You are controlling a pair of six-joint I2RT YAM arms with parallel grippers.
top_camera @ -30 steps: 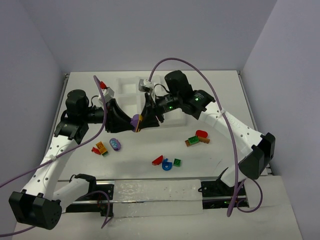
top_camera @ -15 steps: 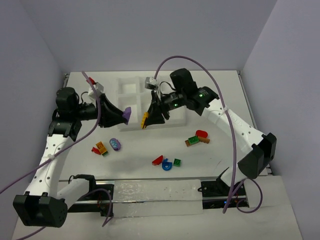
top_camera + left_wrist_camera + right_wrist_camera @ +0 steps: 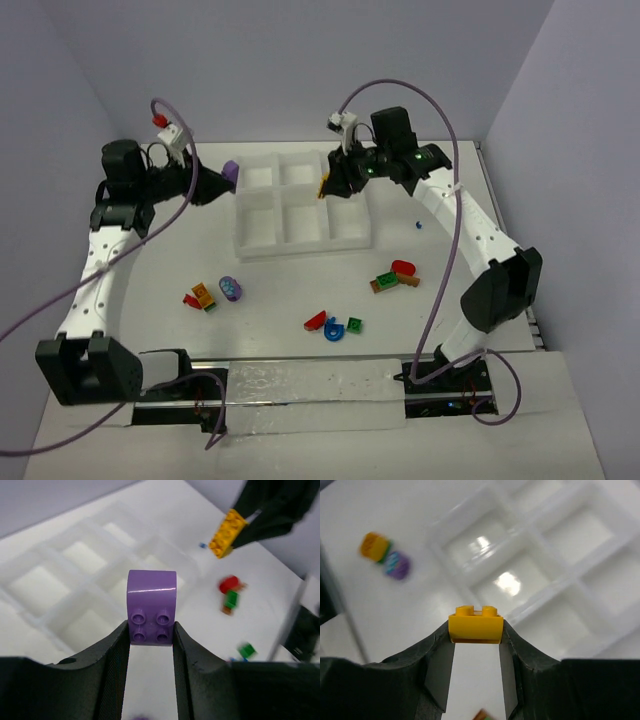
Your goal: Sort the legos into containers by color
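Observation:
My left gripper (image 3: 224, 178) is shut on a purple lego (image 3: 230, 171) and hangs just left of the white tray's back left corner (image 3: 240, 158). In the left wrist view the purple lego (image 3: 151, 607) sits stud-side towards the camera between the fingertips (image 3: 120, 635). My right gripper (image 3: 326, 186) is shut on a yellow lego (image 3: 323, 184), above the wall between the back middle and back right containers. In the right wrist view the yellow lego (image 3: 475, 625) is clamped at the tips, with the containers (image 3: 540, 555) below. All six containers look empty.
Loose legos lie on the table in front of the tray: a red, orange and green group (image 3: 200, 297), a purple piece (image 3: 231, 289), a red (image 3: 315, 321), a blue (image 3: 334, 329) and a green one (image 3: 354, 325), and a green-red-orange group (image 3: 396, 276). A tiny blue bit (image 3: 417, 224) lies right of the tray.
Both grippers have moved from the tray's front edge towards the back. The left carried the purple lego left and back, the right carried the yellow lego over the back row.

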